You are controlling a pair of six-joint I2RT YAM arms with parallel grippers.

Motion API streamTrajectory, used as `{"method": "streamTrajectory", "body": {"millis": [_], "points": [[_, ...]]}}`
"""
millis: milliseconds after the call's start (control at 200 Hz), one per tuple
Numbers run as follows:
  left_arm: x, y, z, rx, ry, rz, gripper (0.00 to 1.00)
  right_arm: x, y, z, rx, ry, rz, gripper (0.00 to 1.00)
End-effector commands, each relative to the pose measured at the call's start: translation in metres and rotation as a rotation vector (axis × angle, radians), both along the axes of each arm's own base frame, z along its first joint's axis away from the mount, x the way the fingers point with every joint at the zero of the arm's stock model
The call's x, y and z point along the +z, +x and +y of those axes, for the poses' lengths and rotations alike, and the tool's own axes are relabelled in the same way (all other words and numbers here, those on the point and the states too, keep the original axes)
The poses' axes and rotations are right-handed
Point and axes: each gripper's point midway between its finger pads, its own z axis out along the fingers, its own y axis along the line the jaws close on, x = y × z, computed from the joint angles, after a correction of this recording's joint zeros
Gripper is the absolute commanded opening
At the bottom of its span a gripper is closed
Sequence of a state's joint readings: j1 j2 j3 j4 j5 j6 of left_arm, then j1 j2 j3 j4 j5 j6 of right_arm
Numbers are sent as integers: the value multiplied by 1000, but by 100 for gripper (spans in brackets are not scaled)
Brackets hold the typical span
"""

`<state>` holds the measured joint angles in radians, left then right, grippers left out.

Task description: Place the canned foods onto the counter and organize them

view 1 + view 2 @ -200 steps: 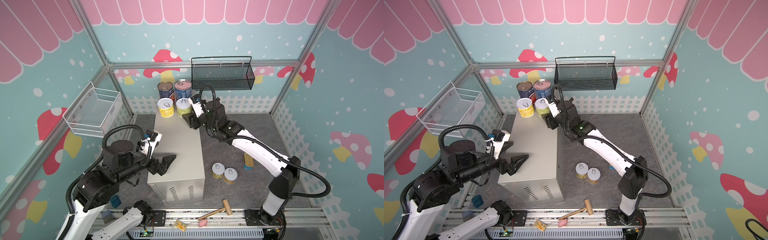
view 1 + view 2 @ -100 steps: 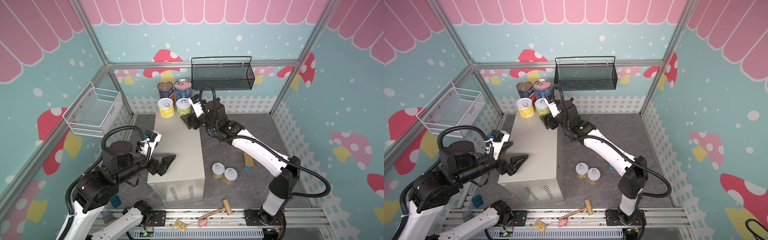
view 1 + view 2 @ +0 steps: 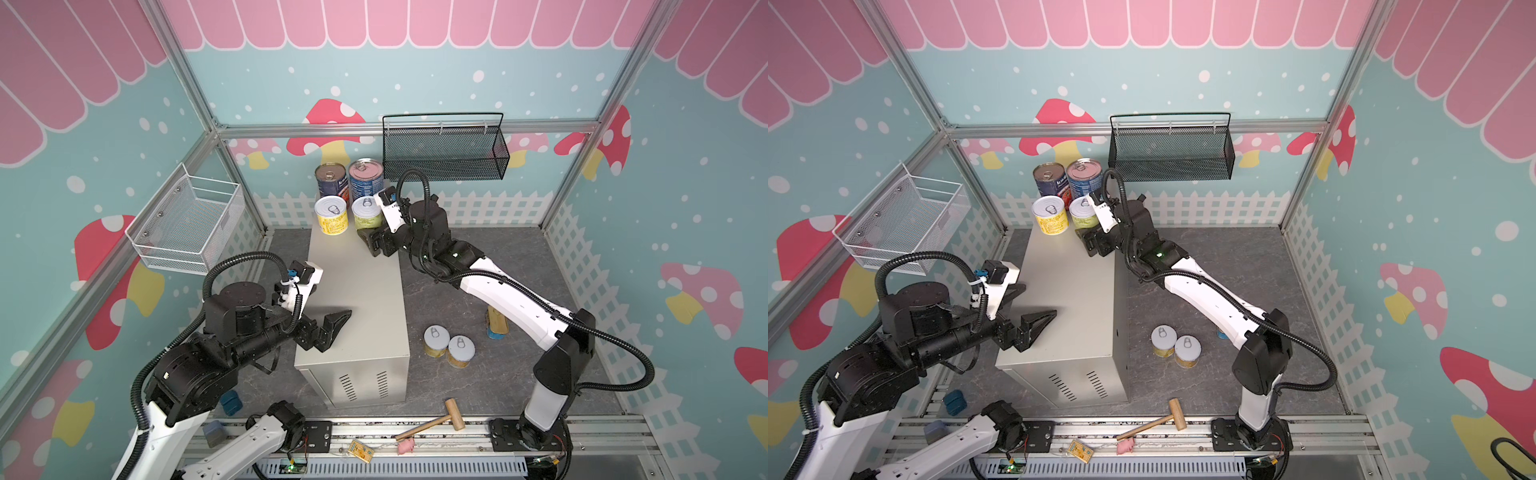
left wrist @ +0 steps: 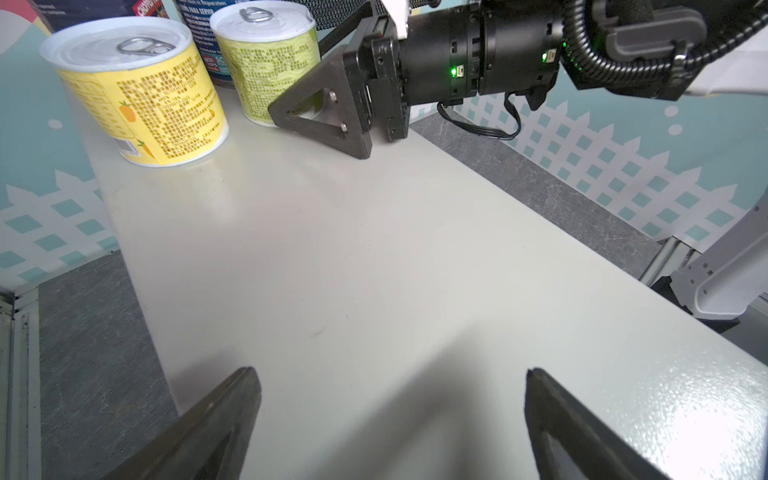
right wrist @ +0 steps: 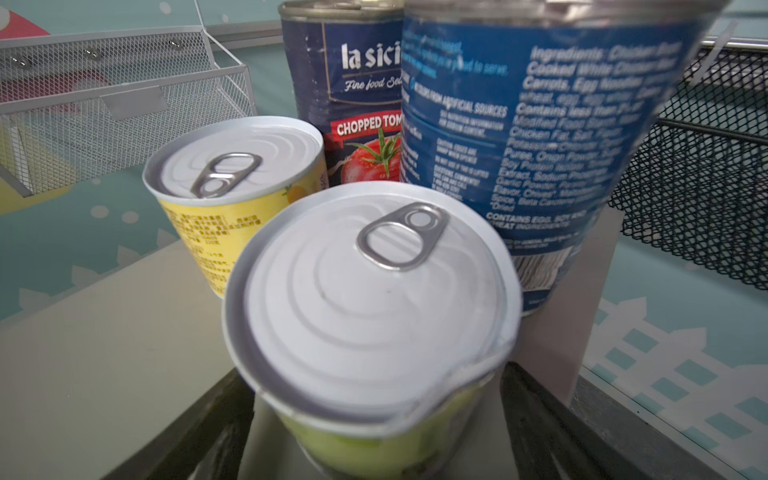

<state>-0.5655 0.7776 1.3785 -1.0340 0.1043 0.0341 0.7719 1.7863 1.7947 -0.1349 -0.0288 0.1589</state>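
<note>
R gripper (image 3: 372, 240) wider; can (image 5: 374, 316) prob. free, counter (image 3: 357, 299) edge

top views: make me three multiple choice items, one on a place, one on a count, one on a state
1. The two short silver-lidded cans off the counter stand:
A) on the floor beside it
B) stacked on each other
C) on its top

2. Cans standing on the counter:
A) two
B) four
C) six

3. The left gripper is:
A) open and empty
B) shut on a can
C) shut on the counter's edge

Answers:
1 A: both stand on the grey floor beside the counter.
2 B: two tall dark-blue cans and two short cans, one yellow-label and one green-label.
3 A: its jaws stand wide apart over bare counter top.
</note>
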Motion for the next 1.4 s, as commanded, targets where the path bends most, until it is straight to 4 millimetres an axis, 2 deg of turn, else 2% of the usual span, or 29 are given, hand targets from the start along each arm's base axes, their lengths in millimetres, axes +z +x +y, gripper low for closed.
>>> {"method": "streamTrajectory", "body": {"millis": [0,450,911,1391], "points": [[2,-2,2,-5,9,-33,99,-3,8,6,-6,17,2,93],[2,-2,2,-6,13,-39,99,-4,17,11,-27,24,-9,91],[2,1,-2,-16,18,-28,99,-5,7,10,-12,12,-26,82],[1,2,-3,-15,18,-28,99,-7,-3,9,15,16,-30,79]]}}
